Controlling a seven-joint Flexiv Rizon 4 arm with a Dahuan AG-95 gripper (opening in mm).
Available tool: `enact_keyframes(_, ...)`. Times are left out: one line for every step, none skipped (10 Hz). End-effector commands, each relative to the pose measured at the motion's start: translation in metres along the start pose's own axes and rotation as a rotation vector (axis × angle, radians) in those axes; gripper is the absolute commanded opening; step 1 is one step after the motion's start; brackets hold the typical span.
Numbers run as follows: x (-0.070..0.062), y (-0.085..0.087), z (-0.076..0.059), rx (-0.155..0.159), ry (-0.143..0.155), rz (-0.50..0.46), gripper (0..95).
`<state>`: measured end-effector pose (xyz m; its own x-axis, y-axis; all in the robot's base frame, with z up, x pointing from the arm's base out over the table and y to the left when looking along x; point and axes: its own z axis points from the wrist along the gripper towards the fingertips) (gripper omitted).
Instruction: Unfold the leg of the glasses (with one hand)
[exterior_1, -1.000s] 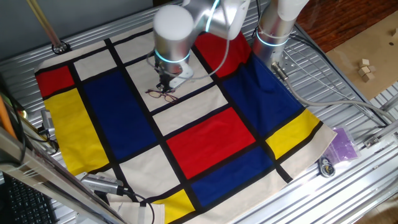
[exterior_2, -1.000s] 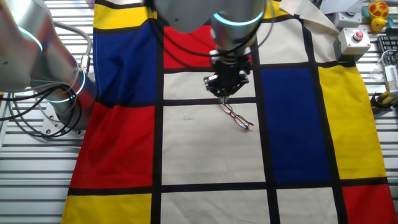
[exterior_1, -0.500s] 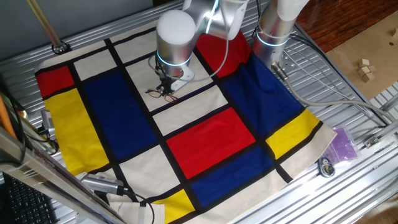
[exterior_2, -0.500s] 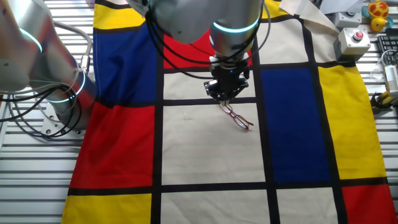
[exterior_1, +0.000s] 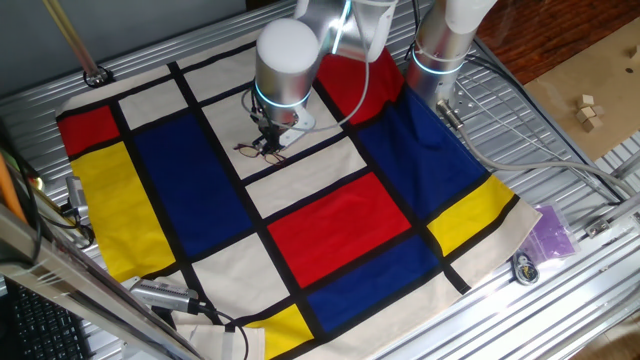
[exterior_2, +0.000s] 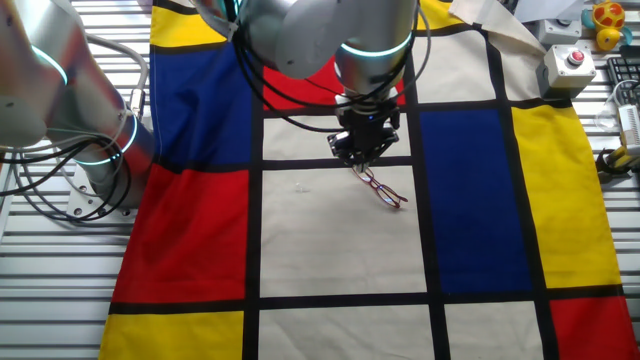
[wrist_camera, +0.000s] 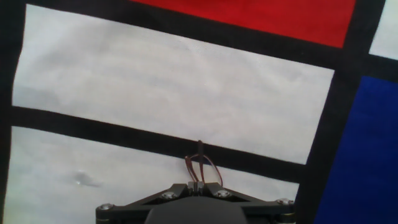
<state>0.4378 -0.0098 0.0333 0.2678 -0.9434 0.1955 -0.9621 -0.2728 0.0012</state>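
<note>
The glasses (exterior_2: 382, 189) are small, with thin reddish-brown wire rims, and lie on a cream square of the cloth just below a black stripe. They also show in both fixed views (exterior_1: 255, 149). My gripper (exterior_2: 362, 157) stands straight above their upper end, also seen in both fixed views (exterior_1: 272, 136). In the hand view the gripper (wrist_camera: 198, 185) has its jaws pressed together on the thin dark leg (wrist_camera: 200, 163), whose wires rise from between the fingertips to the black stripe. The rest of the frame is hidden under the hand there.
A cloth of red, blue, yellow and cream squares with black stripes (exterior_1: 330, 215) covers the metal table. The arm's base (exterior_1: 440, 55) stands at the back. A box with a red button (exterior_2: 570, 65) sits at the cloth's corner. Cables (exterior_2: 60, 180) lie beside the base.
My gripper has moved slightly down, still pinched shut. The glasses' frame has stayed almost in place on the cream square.
</note>
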Motion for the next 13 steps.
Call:
enact_keyframes(0.0013, -0.0012, 0.0036, 0.019, 0.005, -0.001, 0.0)
enact_keyframes(0.0012, -0.0012, 0.0036, 0.022, 0.005, 0.006, 0.0)
enact_keyframes(0.0011, -0.0013, 0.0037, 0.027, 0.008, 0.012, 0.0)
enact_keyframes(0.0008, -0.0015, 0.0038, 0.029, 0.008, 0.016, 0.0)
enact_keyframes(0.0001, -0.0019, 0.0038, 0.032, 0.008, 0.018, 0.0)
enact_keyframes(0.0001, -0.0023, 0.0037, 0.034, 0.009, 0.022, 0.0)
enact_keyframes(-0.0002, -0.0027, 0.0037, 0.037, 0.009, 0.027, 0.0)
enact_keyframes(-0.0006, -0.0035, 0.0035, 0.041, 0.011, 0.029, 0.0)
enact_keyframes(-0.0022, -0.006, 0.0031, 0.042, 0.014, 0.022, 0.0)
enact_keyframes(-0.0034, -0.008, 0.0027, 0.045, 0.017, 0.017, 0.0)
enact_keyframes(-0.0039, -0.0082, 0.0027, 0.045, 0.018, 0.014, 0.0)
enact_keyframes(-0.0039, -0.0082, 0.0027, 0.045, 0.019, 0.011, 0.0)
enact_keyframes(-0.0039, -0.0081, 0.0028, 0.045, 0.019, 0.006, 0.0)
